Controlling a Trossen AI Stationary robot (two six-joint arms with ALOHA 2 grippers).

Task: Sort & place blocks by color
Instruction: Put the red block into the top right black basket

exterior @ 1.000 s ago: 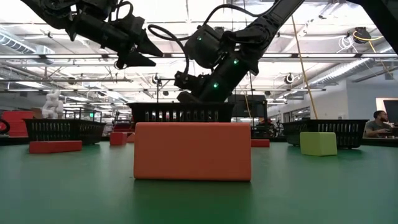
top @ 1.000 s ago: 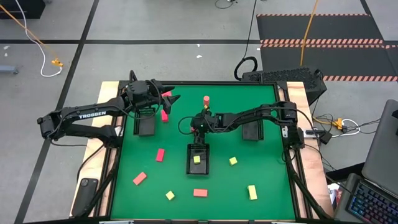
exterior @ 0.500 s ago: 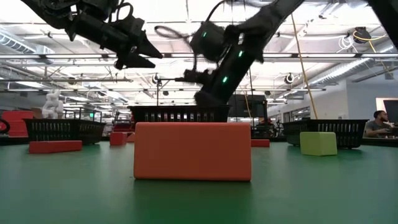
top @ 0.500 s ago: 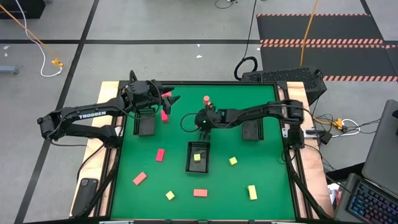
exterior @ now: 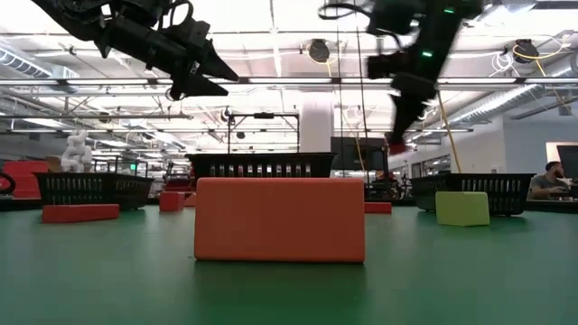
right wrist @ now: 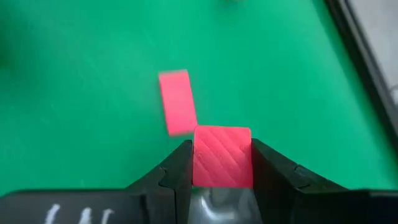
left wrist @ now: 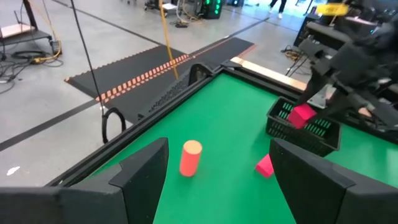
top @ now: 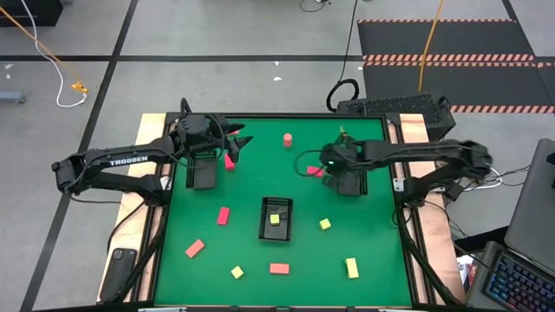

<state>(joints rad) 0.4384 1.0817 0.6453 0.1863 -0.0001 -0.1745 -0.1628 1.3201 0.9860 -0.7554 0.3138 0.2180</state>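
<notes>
The right claw [right wrist: 222,163] pinches a pink-red cube [right wrist: 222,155] between its fingers, raised above the green tabletop [top: 364,243] beside a black slotted tray [top: 349,183]. Another pink-red block [right wrist: 176,102] lies on the felt just beyond it. The left claw [top: 236,139] hangs spread wide, holding nothing, over its own side's tray [top: 203,173]. Other blocks lie scattered over the nearer tabletop around a third tray [top: 276,218]. Grey floor surrounds the tabletop.

The table [top: 364,251] is bright green, the three slotted trays [top: 276,218] black, the blocks pink-red [top: 223,215], salmon-orange [exterior: 280,219] or pale yellow [top: 352,268], and the held cube [right wrist: 222,157] pink-red with diagonal ridges.
</notes>
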